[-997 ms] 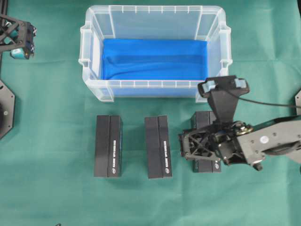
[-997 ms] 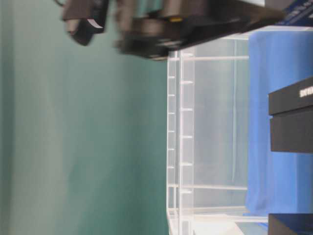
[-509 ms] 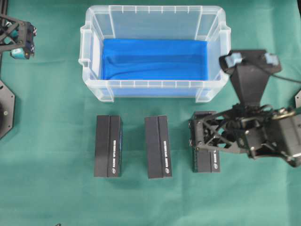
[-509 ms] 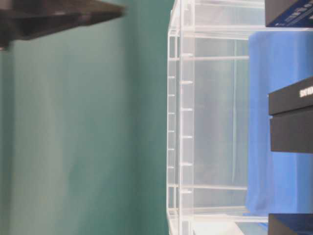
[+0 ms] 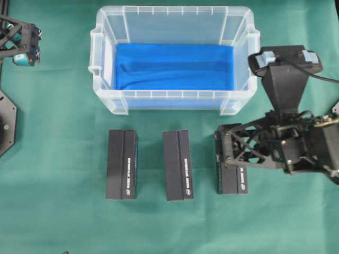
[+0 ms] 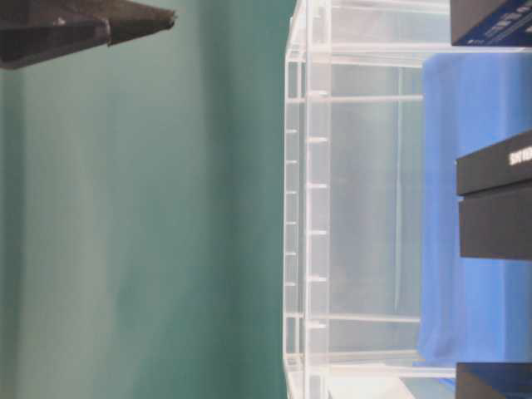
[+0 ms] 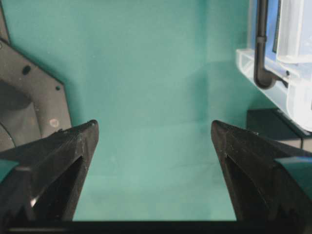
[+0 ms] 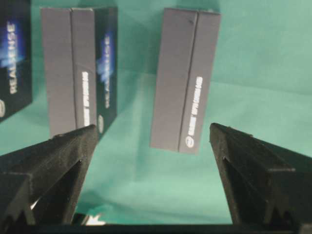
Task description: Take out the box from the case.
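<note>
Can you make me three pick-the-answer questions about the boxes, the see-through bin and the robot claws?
1. Where are the black boxes?
A. on the green cloth in front of the case
B. inside the case
C. stacked up

2. What colour is the cloth inside the case?
A. red
B. blue
C. yellow

3. How is the right gripper?
A. shut on a box
B. open, holding nothing
C. shut on nothing

Answers:
1 A: three boxes lie in a row outside the case.
2 B: the blue cloth covers its bottom.
3 B: its fingers stand wide apart.
</note>
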